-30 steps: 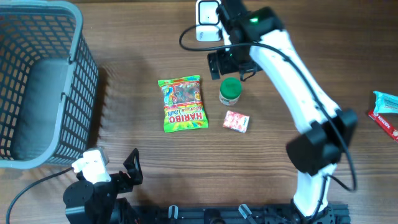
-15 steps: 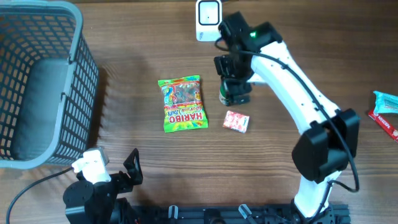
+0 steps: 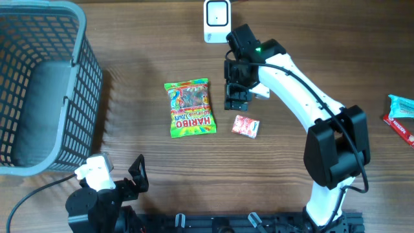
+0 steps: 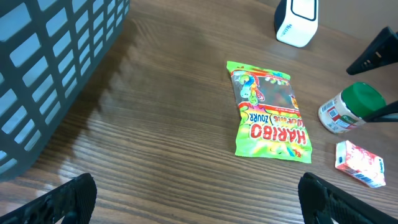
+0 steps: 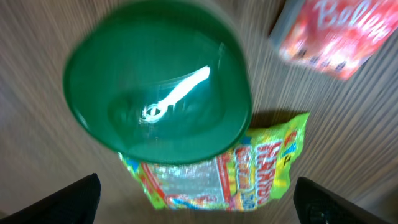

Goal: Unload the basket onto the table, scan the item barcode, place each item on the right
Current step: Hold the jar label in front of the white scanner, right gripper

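Note:
A small jar with a green lid [image 5: 158, 81] and a white label [image 4: 339, 115] stands upright on the wooden table. My right gripper [image 3: 237, 97] hangs straight above it, open, one finger on each side [image 5: 199, 200], and hides it in the overhead view. Its dark fingers [image 4: 380, 51] flank the jar without touching it. A white barcode scanner [image 3: 216, 21] stands at the table's far edge [image 4: 297, 22]. Low at the near left, my left gripper [image 4: 199, 202] is open over bare wood with nothing in it.
A green Haribo bag [image 3: 189, 108] lies flat left of the jar. A small pink box [image 3: 246, 125] lies just in front of it. A grey basket [image 3: 84, 39] fills the far left. Two packets [image 3: 400, 113] lie at the right edge.
My right gripper has come from beside the scanner toward me and now sits over the jar, covering it from above. The left arm has not moved.

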Action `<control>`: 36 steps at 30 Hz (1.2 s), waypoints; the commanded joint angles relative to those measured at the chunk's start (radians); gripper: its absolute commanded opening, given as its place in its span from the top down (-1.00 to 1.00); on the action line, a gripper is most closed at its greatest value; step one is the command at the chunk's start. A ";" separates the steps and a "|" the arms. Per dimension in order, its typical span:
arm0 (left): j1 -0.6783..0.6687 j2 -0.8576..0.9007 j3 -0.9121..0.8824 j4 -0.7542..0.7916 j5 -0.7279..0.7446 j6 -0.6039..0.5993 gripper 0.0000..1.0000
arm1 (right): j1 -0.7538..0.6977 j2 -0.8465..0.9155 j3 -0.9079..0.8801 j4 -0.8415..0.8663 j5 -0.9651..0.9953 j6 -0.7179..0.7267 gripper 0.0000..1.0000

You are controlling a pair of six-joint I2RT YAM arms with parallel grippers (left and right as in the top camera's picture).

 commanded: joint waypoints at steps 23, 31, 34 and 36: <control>-0.007 -0.009 -0.001 0.003 0.015 -0.012 -1.00 | -0.100 0.148 0.089 0.025 -0.227 -0.846 0.11; -0.007 -0.009 -0.001 0.003 0.015 -0.012 -1.00 | -0.130 -0.003 0.112 -0.179 -0.564 -1.337 0.10; -0.007 -0.009 -0.001 0.003 0.015 -0.012 -1.00 | -0.127 -0.066 0.112 -0.177 -0.534 -1.363 0.09; -0.007 -0.009 -0.001 0.003 0.015 -0.012 -1.00 | -0.127 -0.094 0.112 -0.122 -0.453 -1.361 0.02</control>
